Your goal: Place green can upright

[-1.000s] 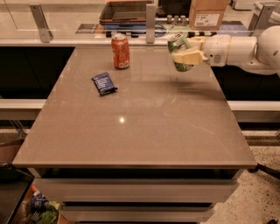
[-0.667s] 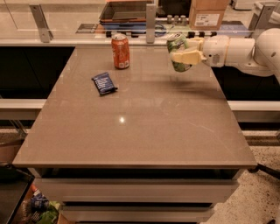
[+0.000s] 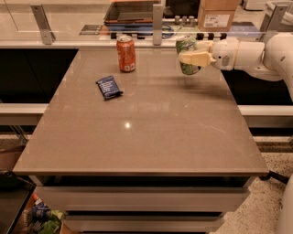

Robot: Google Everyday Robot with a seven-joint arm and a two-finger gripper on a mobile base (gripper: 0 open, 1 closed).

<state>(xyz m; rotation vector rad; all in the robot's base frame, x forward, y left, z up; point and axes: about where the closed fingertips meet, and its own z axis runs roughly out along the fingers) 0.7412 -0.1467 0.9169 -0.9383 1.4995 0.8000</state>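
Note:
The green can (image 3: 187, 47), with a green and white label and a silver top, is held close to upright at the far right of the brown table (image 3: 146, 132). My gripper (image 3: 194, 55) reaches in from the right and is shut on the can, one cream finger (image 3: 196, 58) across its front. The can's base is near the table surface; I cannot tell whether it touches.
An orange-red can (image 3: 126, 54) stands upright at the far middle of the table. A dark blue snack packet (image 3: 109, 87) lies flat left of centre. A glass rail with metal posts (image 3: 157, 20) and a cardboard box (image 3: 219, 13) are behind the table.
The can has tilted from leaning to nearly upright in the gripper. The gripper has stayed at about the same spot.

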